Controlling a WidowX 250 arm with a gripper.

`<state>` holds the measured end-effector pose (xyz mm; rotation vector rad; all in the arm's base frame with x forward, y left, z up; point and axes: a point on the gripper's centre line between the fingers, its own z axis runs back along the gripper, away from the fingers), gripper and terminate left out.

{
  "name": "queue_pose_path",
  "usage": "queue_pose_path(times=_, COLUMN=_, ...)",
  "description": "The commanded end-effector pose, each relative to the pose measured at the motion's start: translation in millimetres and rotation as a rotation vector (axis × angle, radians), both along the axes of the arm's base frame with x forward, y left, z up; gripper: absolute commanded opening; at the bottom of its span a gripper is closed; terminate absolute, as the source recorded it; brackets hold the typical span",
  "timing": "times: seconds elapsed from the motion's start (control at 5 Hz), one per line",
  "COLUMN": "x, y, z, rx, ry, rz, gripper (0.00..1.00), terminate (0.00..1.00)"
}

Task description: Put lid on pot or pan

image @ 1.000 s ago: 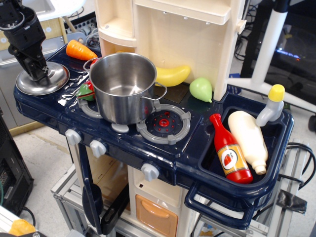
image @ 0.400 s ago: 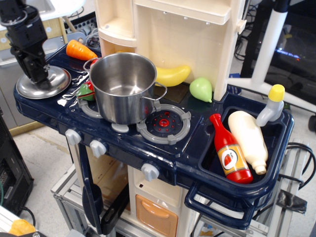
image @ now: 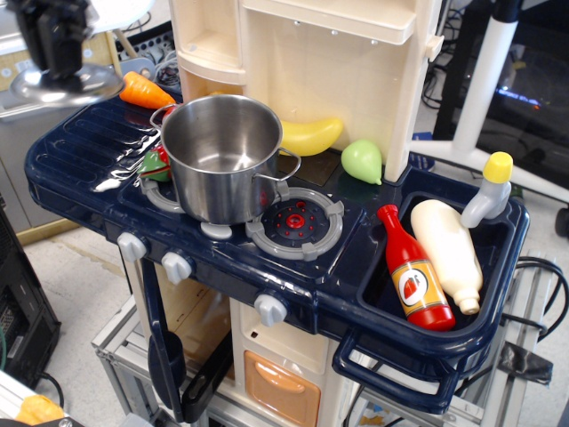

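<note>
In the single view, observation.image, the gripper (image: pixel 60 73) sits at the upper left corner, dark and partly cut off by the frame's top edge. Its jaws are closed on the central knob of the lid (image: pixel 55 87), and the lid hangs clear of the blue counter (image: pixel 80 160), with the ribbed draining area below it bare. The lid looks roughly level, perhaps tipped a little, its shiny rim facing the camera.

The pot (image: pixel 222 158) stands upright on the left burner, open mouth up and nothing visible inside. It lies to the right of the held lid and lower in the picture, nearer the camera. That is the relation the next move depends on: the lid has to travel rightward and forward until its knob is over the middle of the pot's mouth, then come straight down. Being round, the lid has no long axis to line up; only centring and keeping it flat matter.

An orange carrot (image: pixel 147 90) lies on the counter between lid and pot, just below the lid's right edge, so I judge the carry should stay high enough to pass over it and over the pot's rim. The pot's loop handles point right, away from the approach, and left, toward it
</note>
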<state>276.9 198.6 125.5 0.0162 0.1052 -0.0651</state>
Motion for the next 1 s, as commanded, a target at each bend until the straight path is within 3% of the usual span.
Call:
queue_pose_path(times=0.0, x=5.6, y=-53.1, z=62.5, rx=0.063, ry=-0.058, rz=0.065, gripper=0.0, terminate=0.0)
queue_pose_path(times=0.2, x=13.4, y=-89.9, z=60.5, rx=0.079, ry=-0.088, rz=0.102, gripper=0.0, terminate=0.0)
queue_pose_path(times=0.4, x=14.6, y=-110.5, z=39.3, rx=0.1, ry=-0.146, rz=0.079, gripper=0.0, terminate=0.0)
queue_pose_path(times=0.6, x=11.4, y=-118.9, z=25.8, rx=0.074, ry=-0.152, rz=0.085, gripper=0.0, terminate=0.0)
queue_pose_path(times=0.8, x=5.5, y=-118.5, z=9.7, rx=0.073, ry=-0.176, rz=0.081, gripper=0.0, terminate=1.0)
